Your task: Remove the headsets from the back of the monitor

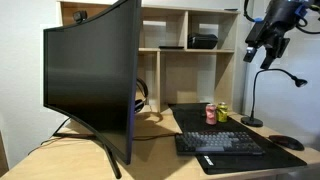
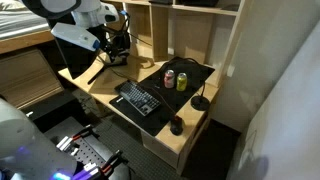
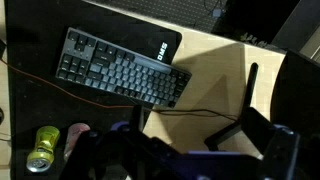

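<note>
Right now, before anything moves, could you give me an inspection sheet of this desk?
Surface: light wooden desk, with a black mat under the keyboard.
Job's things: small black over-ear headset behind the large curved dark monitor, not yet removed.
Clutter: black keyboard, pink can, yellow-green can, black mouse, black gooseneck stand.
Grippers: black gripper high over the desk, away from the headset; open or shut unclear.
Cables: thin dark cable across the desk.
Surroundings: wooden shelving.

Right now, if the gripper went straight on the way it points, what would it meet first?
Probably the bare wooden desk beside the end of the keyboard, where a thin cable runs. The gripper points down from high above; depth is unclear, so the monitor stand leg could be near.
</note>
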Controlling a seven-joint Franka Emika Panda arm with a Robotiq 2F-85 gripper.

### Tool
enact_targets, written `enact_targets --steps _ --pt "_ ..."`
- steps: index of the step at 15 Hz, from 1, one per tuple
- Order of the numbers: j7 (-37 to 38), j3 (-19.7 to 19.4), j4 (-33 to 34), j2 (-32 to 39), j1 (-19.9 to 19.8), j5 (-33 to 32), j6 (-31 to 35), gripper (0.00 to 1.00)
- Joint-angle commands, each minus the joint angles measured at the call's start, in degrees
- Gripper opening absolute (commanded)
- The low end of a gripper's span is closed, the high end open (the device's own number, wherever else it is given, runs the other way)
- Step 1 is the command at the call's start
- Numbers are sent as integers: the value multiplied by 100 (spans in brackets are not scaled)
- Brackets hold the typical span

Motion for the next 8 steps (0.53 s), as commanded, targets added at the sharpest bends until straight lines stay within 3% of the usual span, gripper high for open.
enact_targets --steps 1,3,8 --pt "-46 71 16 12 -82 60 -28 100" --pt "-75 104 73 43 -134 -113 -266 100" --pt "-1727 -256 116 55 185 -401 -374 100"
